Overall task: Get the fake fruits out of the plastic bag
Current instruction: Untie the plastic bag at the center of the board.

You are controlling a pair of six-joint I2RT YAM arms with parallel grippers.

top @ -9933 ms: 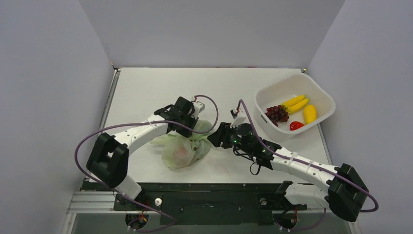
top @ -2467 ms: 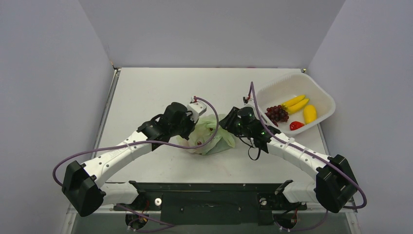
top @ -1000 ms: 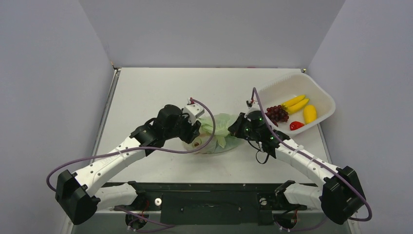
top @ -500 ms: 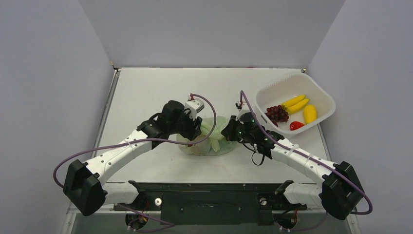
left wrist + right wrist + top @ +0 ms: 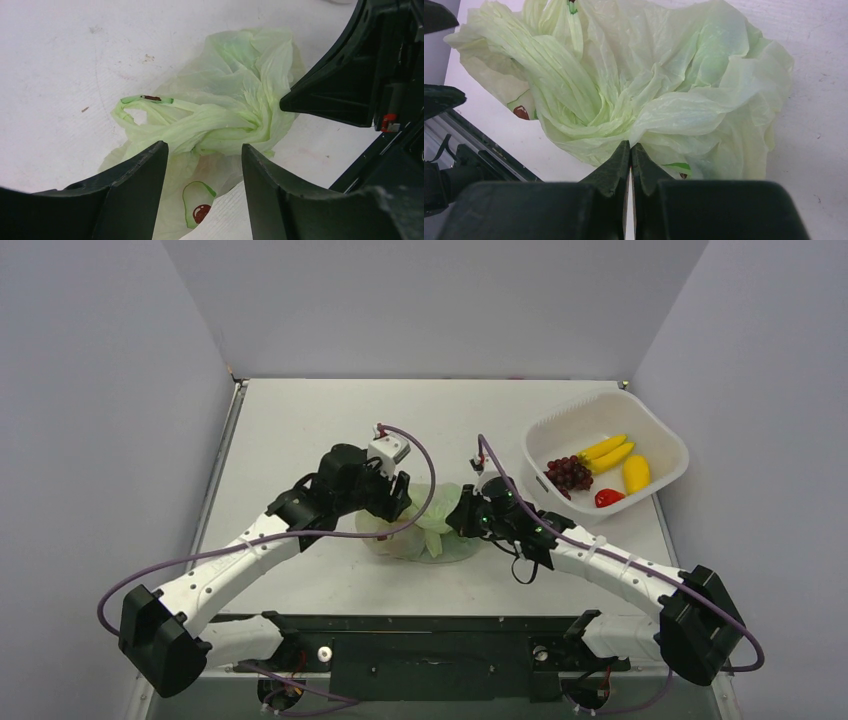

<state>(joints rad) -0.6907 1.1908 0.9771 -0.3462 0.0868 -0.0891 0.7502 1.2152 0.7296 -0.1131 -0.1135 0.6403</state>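
The pale green plastic bag (image 5: 420,532) lies crumpled on the table between my two arms. It shows bunched, with a loop handle, in the left wrist view (image 5: 220,115) and the right wrist view (image 5: 659,85). My left gripper (image 5: 396,504) is open at the bag's left edge, its fingers (image 5: 132,200) apart over the thin film. My right gripper (image 5: 462,516) is shut on a fold of the bag at its right side (image 5: 630,148). No fruit in the bag shows plainly; only a faint pinkish tint shows through the film.
The white basket (image 5: 668,440) stands at the back right with yellow bananas (image 5: 607,452), dark grapes (image 5: 568,473), a yellow fruit (image 5: 636,474) and a small red fruit (image 5: 608,497). The right arm's black body (image 5: 360,75) is close beside the left gripper.
My right gripper has closed on the bag. My left gripper has moved well up. The bag is about as wide as before between them.
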